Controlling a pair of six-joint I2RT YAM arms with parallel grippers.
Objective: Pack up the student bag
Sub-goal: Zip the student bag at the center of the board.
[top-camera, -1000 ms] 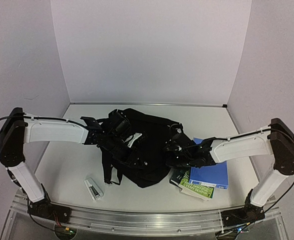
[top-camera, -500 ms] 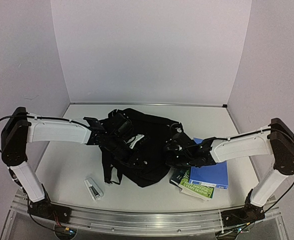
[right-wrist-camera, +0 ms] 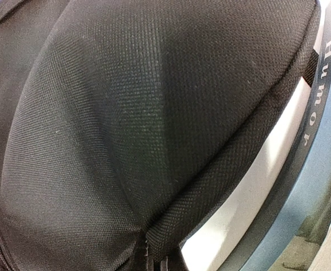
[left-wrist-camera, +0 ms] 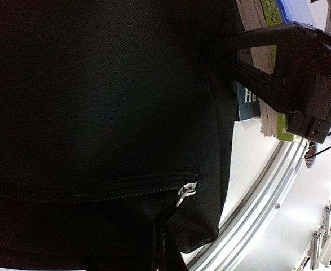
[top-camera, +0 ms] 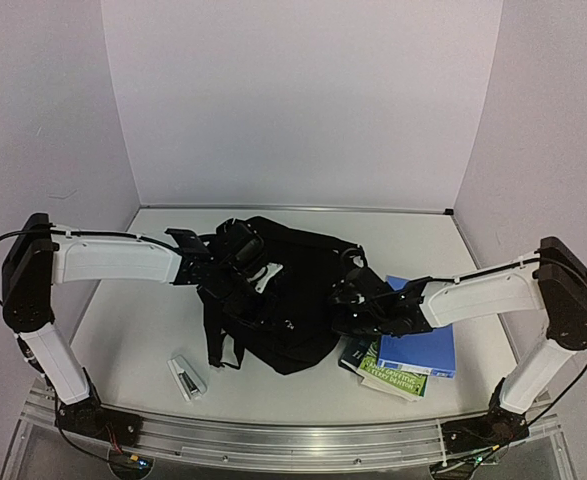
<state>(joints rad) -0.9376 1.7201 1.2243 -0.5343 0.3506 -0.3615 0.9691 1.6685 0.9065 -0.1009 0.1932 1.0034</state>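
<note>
The student bag [top-camera: 291, 300], a big black backpack, lies in the middle of the table with straps hanging toward the front. My left gripper [top-camera: 256, 283] is near its middle, toward the front, shut on the pull tab of a zipper. My right gripper [top-camera: 342, 300] is at the bag's right edge, shut on a pinched ridge of fabric [right-wrist-camera: 157, 255]. In both wrist views only the fingertips show, at the bottom.
A blue book [top-camera: 421, 346] lies on a green-covered book [top-camera: 385, 374] right of the bag, under my right arm; the spine [right-wrist-camera: 318, 164] of a dark book beneath shows in the right wrist view. A small white object [top-camera: 185, 378] lies near the front left. The metal rail [top-camera: 293, 432] borders the front.
My left gripper has stayed shut on the zipper pull and shifted slightly to the left and back. The right gripper has stayed shut in place.
</note>
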